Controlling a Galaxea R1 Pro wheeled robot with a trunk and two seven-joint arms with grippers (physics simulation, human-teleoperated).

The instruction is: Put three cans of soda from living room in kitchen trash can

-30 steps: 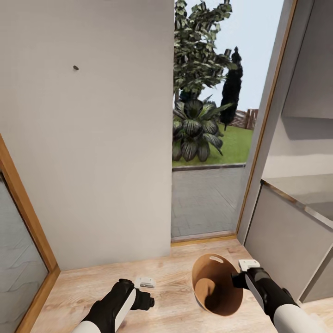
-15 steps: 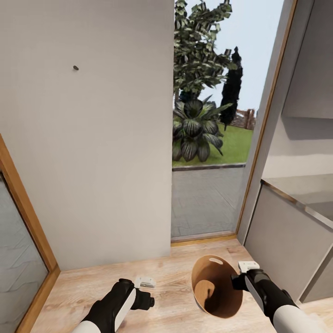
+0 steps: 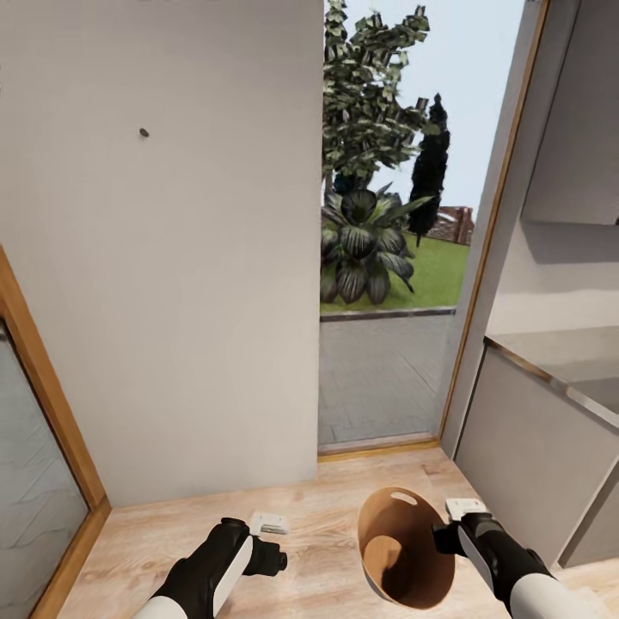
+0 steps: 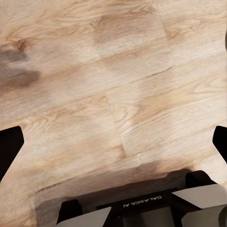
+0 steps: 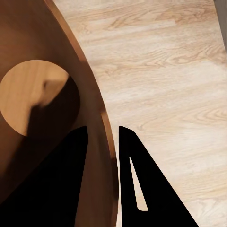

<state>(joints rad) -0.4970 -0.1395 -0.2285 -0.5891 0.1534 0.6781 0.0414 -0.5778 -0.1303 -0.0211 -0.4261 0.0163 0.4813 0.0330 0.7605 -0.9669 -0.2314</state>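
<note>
My right gripper (image 3: 449,531) is shut on the rim of the tash can (image 3: 402,550), a round bin with a coppery-brown inner wall and an oval handle hole, held tilted just above the wood floor. In the right wrist view one black finger (image 5: 71,170) lies inside the tash can (image 5: 42,52) and the other outside, with the wall pinched between them. The bin's round bottom is bare. My left gripper (image 3: 270,535) hangs open over bare planks, its fingertips (image 4: 9,146) wide apart with nothing between them. The cans of soda are out of view.
A white wall (image 3: 172,258) stands close ahead. Right of it an open doorway (image 3: 383,378) leads to a paved path and garden plants. Grey cabinets (image 3: 533,438) line the right side. A wood-framed glass panel (image 3: 34,464) is at the left.
The whole view has shifted slightly, so the head camera moved. My right gripper and the bin sit a little lower and nearer in the picture. The left arm has not moved.
</note>
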